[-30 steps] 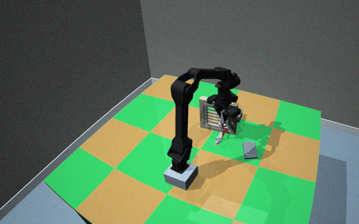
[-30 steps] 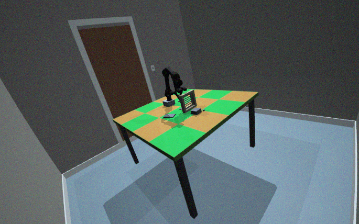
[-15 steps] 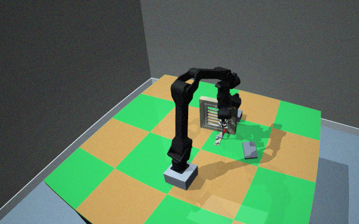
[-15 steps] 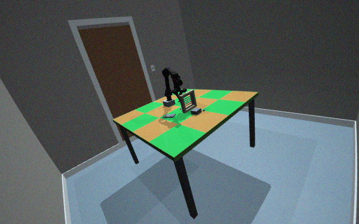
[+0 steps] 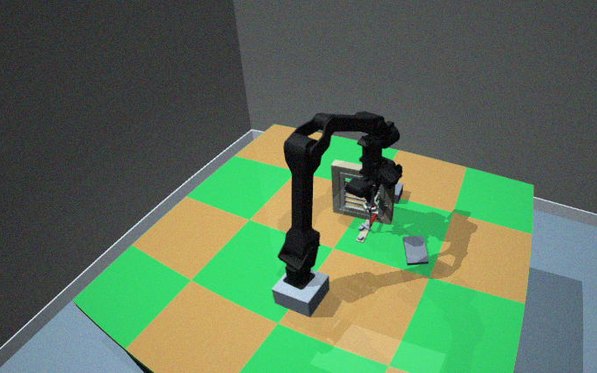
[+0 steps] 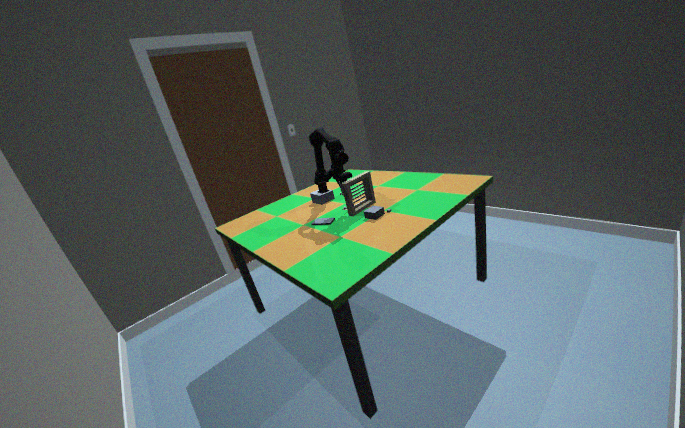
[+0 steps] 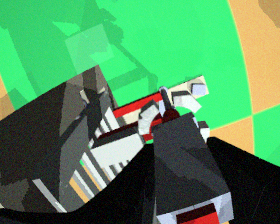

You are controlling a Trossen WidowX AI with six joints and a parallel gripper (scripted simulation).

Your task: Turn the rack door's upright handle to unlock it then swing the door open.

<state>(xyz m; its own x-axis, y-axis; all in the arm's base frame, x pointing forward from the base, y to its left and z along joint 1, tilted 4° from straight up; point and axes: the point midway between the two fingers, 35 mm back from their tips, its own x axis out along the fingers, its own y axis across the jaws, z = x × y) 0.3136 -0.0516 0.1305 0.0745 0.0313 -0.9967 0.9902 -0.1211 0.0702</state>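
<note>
The rack frame (image 5: 338,189) (image 6: 350,199) stands upright on the table; its slatted door (image 5: 355,201) (image 6: 358,192) appears in line with it. My gripper (image 5: 371,207) (image 7: 180,148) points down in front of the door's right side. Its jaws are narrowed and shut on the handle (image 7: 170,116), whose dark red part shows between the pale fingertips in the wrist view. The wrist sits obliquely to the frame. The handle's exact turn is partly hidden by the fingers. A bright red strip (image 5: 373,220) (image 7: 138,105) lies beside the fingertips.
A beige strip with pale pads (image 5: 360,239) (image 7: 205,79) juts out from below the gripper. A flat grey slab (image 5: 415,250) (image 6: 323,221) lies to the right. A grey block (image 5: 398,193) (image 6: 374,213) and a small dark piece (image 6: 389,210) are behind the frame.
</note>
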